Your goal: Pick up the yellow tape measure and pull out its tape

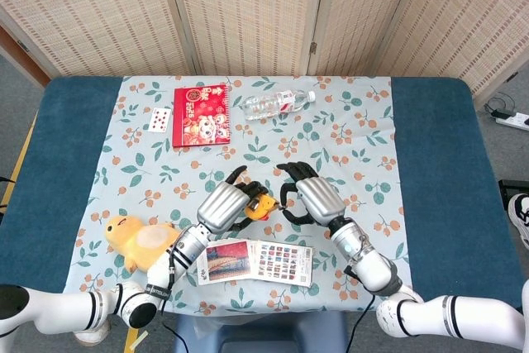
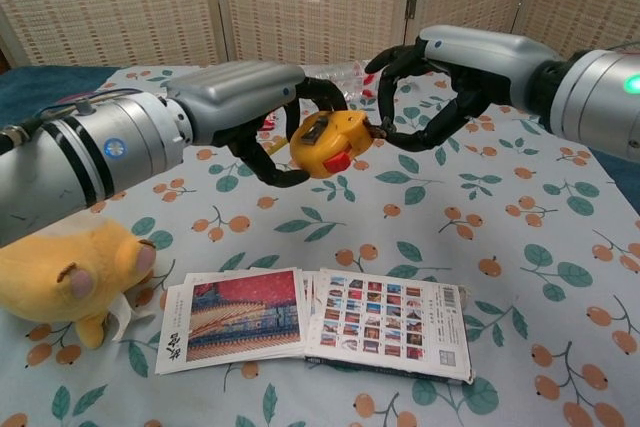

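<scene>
— Holding the yellow tape measure (image 2: 328,144) off the table (image 1: 430,163), left hand (image 2: 262,107) wrapped round its back, above the flowered cloth (image 2: 520,247).
— Right hand (image 2: 440,82) closed in at the case's front edge, fingertips (image 2: 380,130) at the tape's exit; grip on the tab itself, cannot tell.
— Best to pinch firmly, then draw straight away, level, case kept steady.
— Rounded yellow body, red button, dark panel on top. Only a short end of tape out yet.

Left robot hand (image 2: 262,112) holds yellow tape measure (image 2: 327,143) aloft; right robot hand (image 2: 440,82) touching it.
</scene>
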